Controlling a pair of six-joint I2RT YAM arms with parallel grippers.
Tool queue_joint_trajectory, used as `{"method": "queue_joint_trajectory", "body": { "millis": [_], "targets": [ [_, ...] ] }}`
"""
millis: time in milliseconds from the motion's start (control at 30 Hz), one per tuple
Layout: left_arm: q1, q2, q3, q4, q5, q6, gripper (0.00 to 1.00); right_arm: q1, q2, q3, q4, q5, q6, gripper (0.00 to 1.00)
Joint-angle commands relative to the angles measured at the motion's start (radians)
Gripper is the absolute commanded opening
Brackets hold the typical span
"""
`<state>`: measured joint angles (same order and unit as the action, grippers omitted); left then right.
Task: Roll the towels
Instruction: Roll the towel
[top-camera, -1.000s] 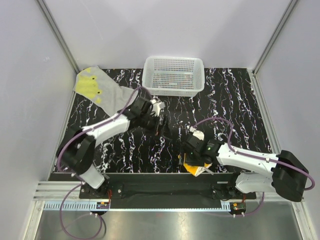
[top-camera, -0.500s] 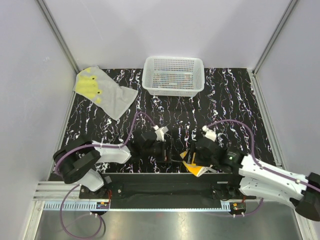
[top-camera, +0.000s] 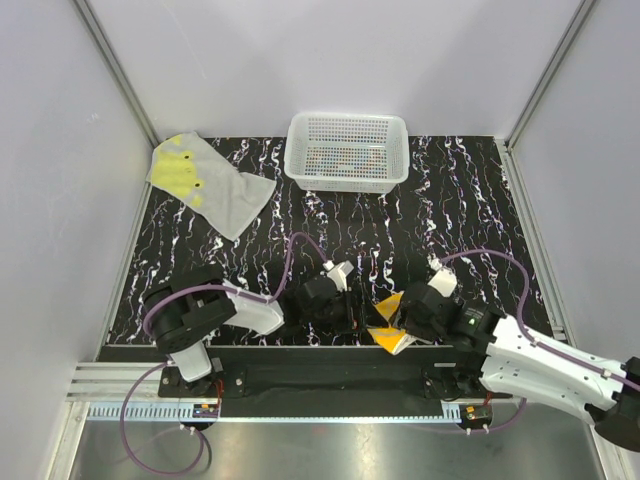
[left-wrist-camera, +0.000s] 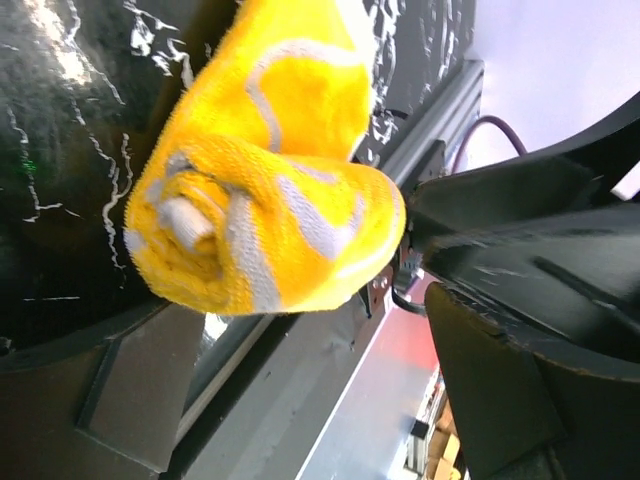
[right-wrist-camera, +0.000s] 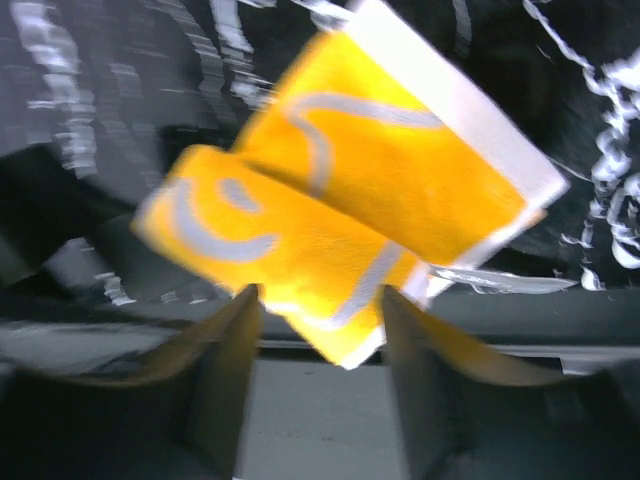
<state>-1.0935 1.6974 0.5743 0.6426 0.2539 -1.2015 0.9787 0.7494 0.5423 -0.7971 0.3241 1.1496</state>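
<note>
The partly rolled bright orange-yellow towel (top-camera: 388, 325) lies on the black marbled desk (top-camera: 450, 220), well in front of the white perforated plastic basket (top-camera: 347, 120). The left pincer (top-camera: 355, 312) gapes wide beside the roll. The right pincer (right-wrist-camera: 320, 300) stands apart, straddling the roll's end. The flat light grey towel (top-camera: 210, 185) lies left of the basket.

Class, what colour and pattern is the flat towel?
The towel is light grey with yellow-green blotches; top view.
</note>
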Motion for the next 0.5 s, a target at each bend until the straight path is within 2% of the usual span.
{"method": "queue_joint_trajectory", "body": {
  "millis": [0,100,233,333,467],
  "targets": [
    [-0.017,0.011,0.052,0.034,-0.074,0.002,0.85,-0.008,0.051,-0.044,-0.007,0.006,0.087,0.53],
    [-0.019,0.015,0.058,0.028,-0.079,0.003,0.69,-0.008,0.077,-0.062,0.012,0.000,0.121,0.47],
    [-0.020,0.002,0.056,0.012,-0.084,0.014,0.61,-0.015,0.108,-0.073,0.036,-0.013,0.121,0.39],
    [-0.020,-0.011,0.055,0.017,-0.085,0.031,0.55,-0.014,0.136,-0.114,0.113,-0.051,0.124,0.35],
    [-0.017,-0.048,0.068,-0.003,-0.085,0.078,0.57,-0.017,0.211,-0.160,0.292,-0.158,0.130,0.32]
  ]
}}
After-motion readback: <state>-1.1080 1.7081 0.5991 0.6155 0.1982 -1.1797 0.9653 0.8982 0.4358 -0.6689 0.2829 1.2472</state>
